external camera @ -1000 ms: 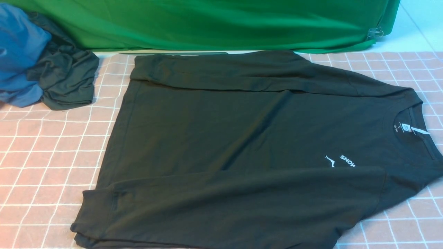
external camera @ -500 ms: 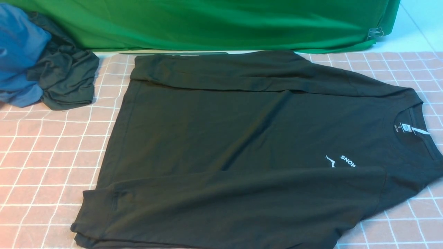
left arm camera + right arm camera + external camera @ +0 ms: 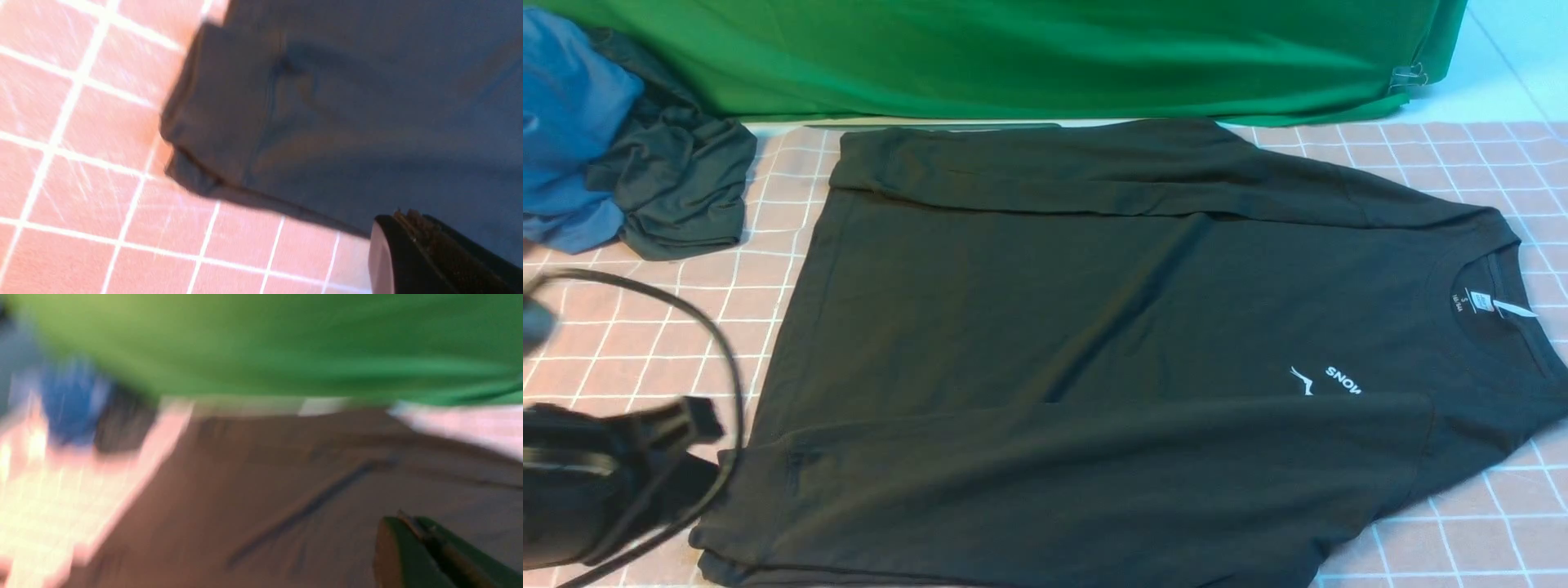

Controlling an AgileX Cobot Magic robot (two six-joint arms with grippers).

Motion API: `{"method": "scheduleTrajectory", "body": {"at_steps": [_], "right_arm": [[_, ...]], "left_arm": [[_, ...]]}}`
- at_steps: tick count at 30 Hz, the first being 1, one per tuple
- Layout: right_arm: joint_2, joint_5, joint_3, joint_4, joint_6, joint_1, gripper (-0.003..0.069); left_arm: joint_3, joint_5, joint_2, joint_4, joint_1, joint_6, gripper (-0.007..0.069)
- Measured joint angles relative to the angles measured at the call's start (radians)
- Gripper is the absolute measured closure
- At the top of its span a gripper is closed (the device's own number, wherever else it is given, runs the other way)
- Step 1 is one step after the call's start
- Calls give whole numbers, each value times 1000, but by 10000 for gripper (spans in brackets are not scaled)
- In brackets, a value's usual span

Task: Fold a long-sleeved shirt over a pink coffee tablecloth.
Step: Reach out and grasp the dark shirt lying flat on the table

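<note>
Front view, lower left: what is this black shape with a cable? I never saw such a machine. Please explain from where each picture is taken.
That shape is the left arm of a two-armed robot. The front view looks forward from between the arms; the other two come from cameras on each wrist. The left hand and right hand are both shut and hold nothing. A black long-sleeved shirt lies on a pink checked tablecloth, near a blue garment and a dark grey-green garment.

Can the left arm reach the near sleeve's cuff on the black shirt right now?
Probably yes: the left gripper hangs right beside the sleeve cuff, still some way above the table.
</note>
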Motion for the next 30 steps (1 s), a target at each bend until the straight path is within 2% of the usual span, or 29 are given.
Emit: {"method": "scheduleTrajectory", "body": {"at_steps": [4, 7, 9, 15, 18, 22, 26, 30], "right_arm": [[257, 161, -176, 0, -145, 146, 620], [381, 208, -238, 2, -220, 197, 620], [538, 269, -326, 11, -309, 241, 620], [802, 396, -527, 61, -416, 257, 620], [911, 410, -629, 92, -486, 271, 620], [1031, 409, -746, 106, -582, 314, 620], [1184, 409, -874, 109, -617, 374, 611], [1321, 405, -988, 110, -638, 427, 568]], "left_arm": [[0, 3, 2, 2, 0, 31, 609], [0, 3, -52, 30, 0, 12, 609], [0, 4, -177, 79, 0, -54, 609], [-1, 6, -501, 198, 0, -216, 609], [-1, 6, -649, 252, 0, -289, 609], [-1, 6, -772, 297, 0, -330, 609], [-1, 10, -842, 306, 0, -347, 609], [-1, 39, -855, 308, 0, -350, 609]]}}
